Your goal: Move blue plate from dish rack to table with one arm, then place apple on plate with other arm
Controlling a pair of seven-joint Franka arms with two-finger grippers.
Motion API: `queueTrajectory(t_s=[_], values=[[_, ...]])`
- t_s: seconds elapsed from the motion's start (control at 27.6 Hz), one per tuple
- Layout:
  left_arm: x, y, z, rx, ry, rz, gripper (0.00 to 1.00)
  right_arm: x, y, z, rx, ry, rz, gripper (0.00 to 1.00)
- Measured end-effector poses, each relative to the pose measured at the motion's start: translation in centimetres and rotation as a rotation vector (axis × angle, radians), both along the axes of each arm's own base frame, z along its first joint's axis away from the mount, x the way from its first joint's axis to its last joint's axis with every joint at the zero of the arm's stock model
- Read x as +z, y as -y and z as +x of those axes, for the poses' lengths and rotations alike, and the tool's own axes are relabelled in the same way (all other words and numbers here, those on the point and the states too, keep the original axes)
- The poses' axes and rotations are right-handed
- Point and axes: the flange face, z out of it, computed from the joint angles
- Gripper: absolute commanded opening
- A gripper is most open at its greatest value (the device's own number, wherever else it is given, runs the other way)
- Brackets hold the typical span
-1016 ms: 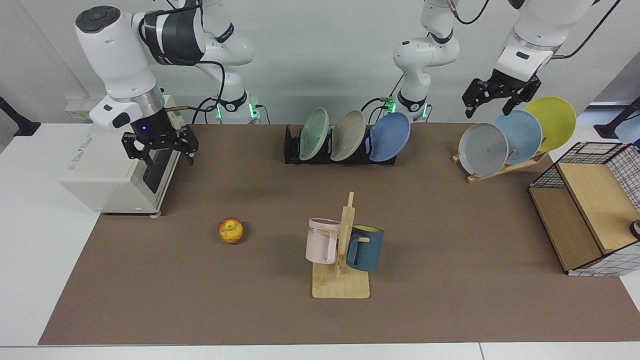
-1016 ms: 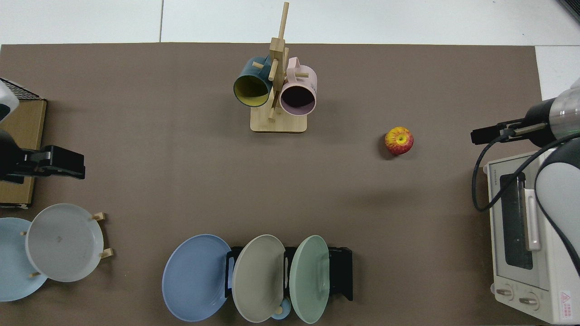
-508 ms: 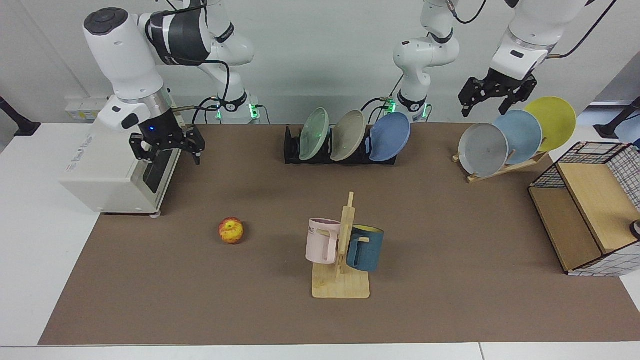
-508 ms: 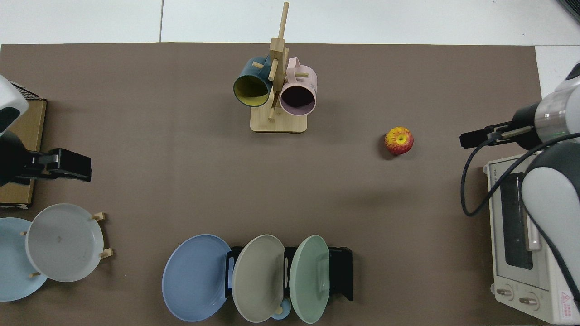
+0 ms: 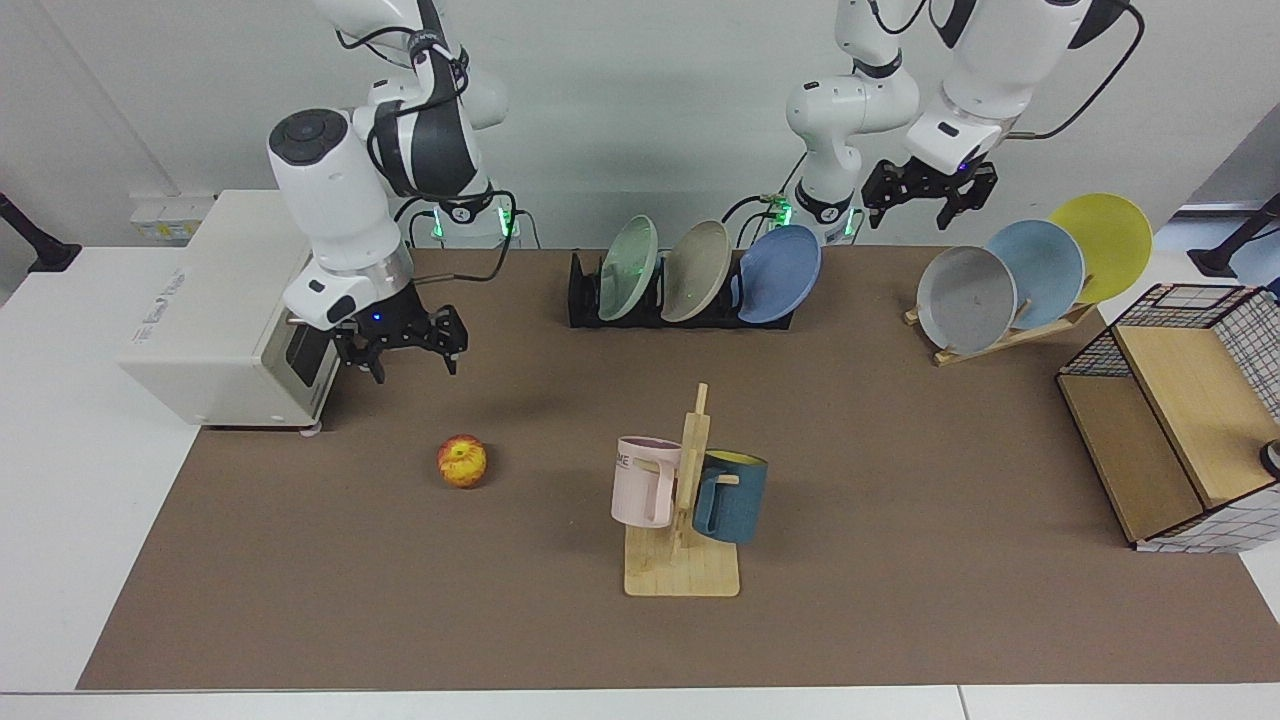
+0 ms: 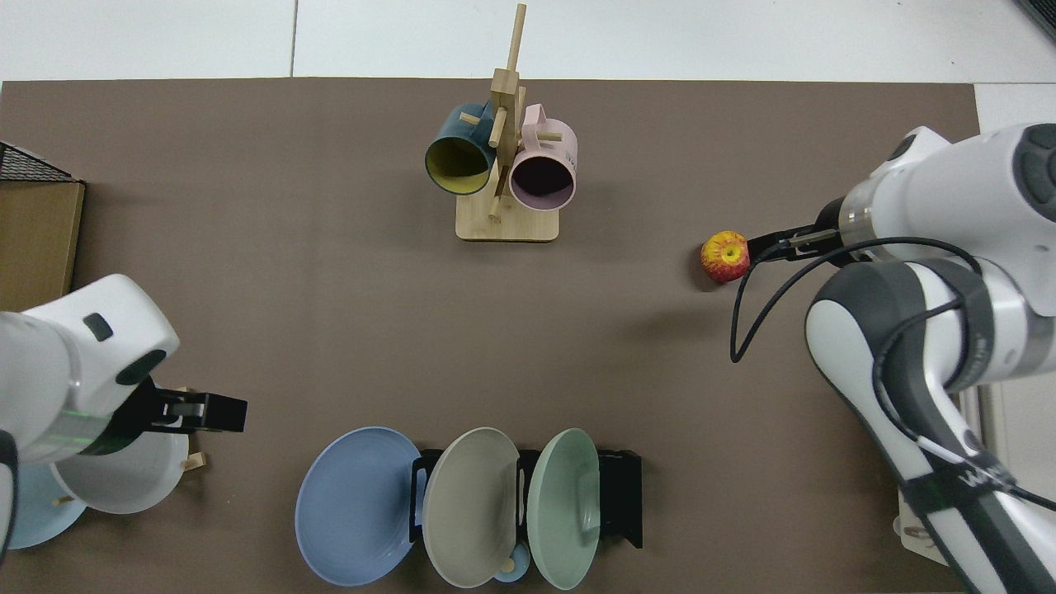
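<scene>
Left gripper [image 5: 929,195], fingers spread and empty, hangs above the table near the blue plate [image 5: 779,274], standing tilted on edge in the dish rack [image 5: 583,295] among three plates. Right gripper [image 5: 404,345], spread, hovers near one apple [image 5: 462,461] on the table [image 5: 900,480].

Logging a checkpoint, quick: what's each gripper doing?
Left gripper: open, empty, above the table near the blue plate.
Right gripper: open, empty, above the apple.

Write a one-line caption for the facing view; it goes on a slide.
Open left pincer nears the blue plate in the dish rack; open right pincer hovers near the apple.
</scene>
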Motion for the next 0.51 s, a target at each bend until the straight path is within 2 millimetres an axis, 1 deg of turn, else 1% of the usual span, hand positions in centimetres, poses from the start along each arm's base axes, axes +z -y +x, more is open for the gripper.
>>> queueTrajectory(t_s=[0.15,0.33,0.4,0.51], values=[[-3.3,1.0,-1.7,-0.027,-0.037,0.011,0.99,-3.9,-1.0,1.4,0.011,-0.006,-0.007,1.0],[-8.5,2.3,-3.5,-0.058,-0.077,0.012,0.99,-8.2,-1.4,2.5,0.013,-0.023,-0.014,1.0],[-10.0,2.5,-4.2,-0.057,-0.092,0.003,0.99,-9.7,-1.4,2.9,0.01,-0.024,-0.017,1.0],[-11.6,3.0,-4.9,-0.054,-0.102,-0.025,0.99,-11.8,-1.1,3.4,0.005,-0.03,-0.022,1.0]])
